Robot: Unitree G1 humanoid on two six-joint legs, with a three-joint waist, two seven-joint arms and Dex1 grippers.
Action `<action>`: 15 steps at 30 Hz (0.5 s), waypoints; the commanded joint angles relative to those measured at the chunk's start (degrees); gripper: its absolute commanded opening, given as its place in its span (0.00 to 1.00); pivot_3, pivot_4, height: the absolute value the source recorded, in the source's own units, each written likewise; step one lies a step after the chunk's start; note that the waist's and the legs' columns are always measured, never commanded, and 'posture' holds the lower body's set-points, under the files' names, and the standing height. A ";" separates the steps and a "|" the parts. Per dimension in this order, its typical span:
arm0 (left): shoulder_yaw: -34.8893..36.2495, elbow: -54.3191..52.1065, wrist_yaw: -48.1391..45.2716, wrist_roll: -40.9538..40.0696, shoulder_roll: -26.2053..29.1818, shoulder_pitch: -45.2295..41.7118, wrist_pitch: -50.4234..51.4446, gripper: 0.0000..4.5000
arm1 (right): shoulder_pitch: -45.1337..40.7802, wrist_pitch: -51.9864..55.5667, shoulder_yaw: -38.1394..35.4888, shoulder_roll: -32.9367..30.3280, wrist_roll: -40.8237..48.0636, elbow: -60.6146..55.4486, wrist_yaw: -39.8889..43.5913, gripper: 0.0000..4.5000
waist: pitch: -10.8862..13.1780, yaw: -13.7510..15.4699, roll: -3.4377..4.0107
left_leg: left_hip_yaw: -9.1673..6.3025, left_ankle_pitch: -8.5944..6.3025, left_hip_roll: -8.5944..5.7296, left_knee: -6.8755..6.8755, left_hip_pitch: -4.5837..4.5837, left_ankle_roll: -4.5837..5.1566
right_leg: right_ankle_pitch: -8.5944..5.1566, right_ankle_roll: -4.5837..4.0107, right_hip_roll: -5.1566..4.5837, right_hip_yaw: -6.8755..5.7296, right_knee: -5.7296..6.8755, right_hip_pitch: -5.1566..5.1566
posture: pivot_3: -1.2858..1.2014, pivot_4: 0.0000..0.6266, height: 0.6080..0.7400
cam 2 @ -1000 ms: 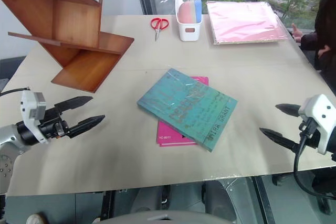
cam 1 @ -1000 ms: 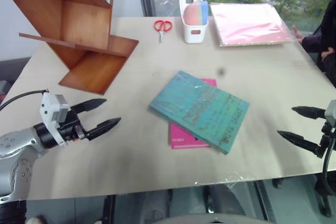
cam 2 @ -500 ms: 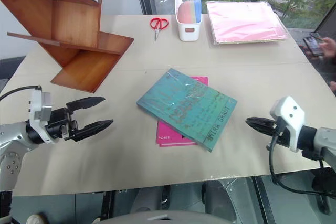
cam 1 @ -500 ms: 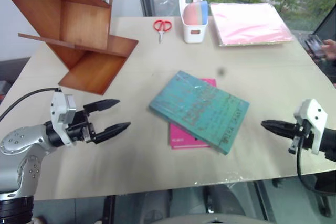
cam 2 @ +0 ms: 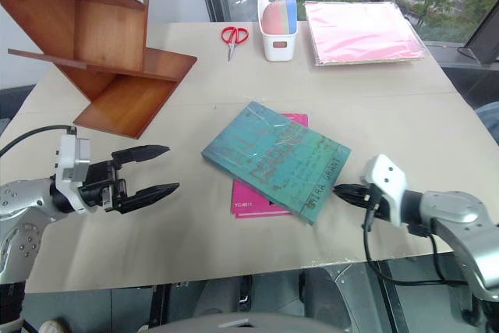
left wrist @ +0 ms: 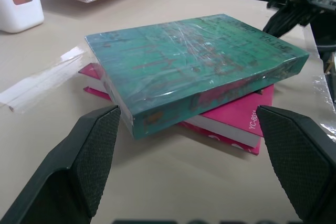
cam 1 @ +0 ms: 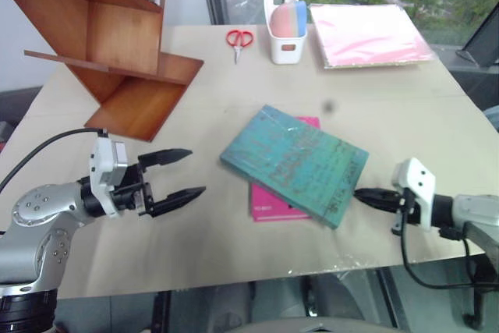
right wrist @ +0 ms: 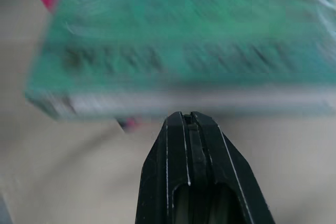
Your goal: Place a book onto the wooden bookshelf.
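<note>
Lying flat on a pink book point(cam 1: 269, 200) mid-counter point(cam 1: 234, 91), the book point(cam 1: 295, 163) sits between both grippers: left gripper point(cam 1: 179, 173) fingers spread wide and empty, right gripper point(cam 1: 360, 195) fingers pressed together, tips just beside its edge.

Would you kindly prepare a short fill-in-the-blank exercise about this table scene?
1. The teal book lies on top of a ____ book.
2. The right gripper's fingers are ____.
3. The scissors have ____ handles.
4. The left gripper's fingers are ____.

Missing words: pink; shut; red; open
</note>
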 commanded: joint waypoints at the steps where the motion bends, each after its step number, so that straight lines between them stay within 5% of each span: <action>1: 0.38 -2.00 0.55 -0.38 -0.28 0.63 -0.51 1.00 | -2.27 1.23 2.06 1.14 3.21 -3.24 1.06 0.01 | 0.00 0.08 0.00 | 0.00 0.00 0.00 0.00 -0.01 0.00 | 0.00 0.00 0.00 0.00 0.00 0.00 | 0.52 0.24 1.00; 15: -1.71 -4.74 8.48 -2.30 -1.59 4.98 7.92 1.00 | -10.61 -8.72 13.44 5.90 -1.86 8.89 9.28 0.01 | 0.00 0.03 -0.01 | 0.01 0.00 0.00 0.03 0.00 0.00 | 0.01 0.01 0.00 0.00 0.02 0.00 | 0.52 0.24 1.00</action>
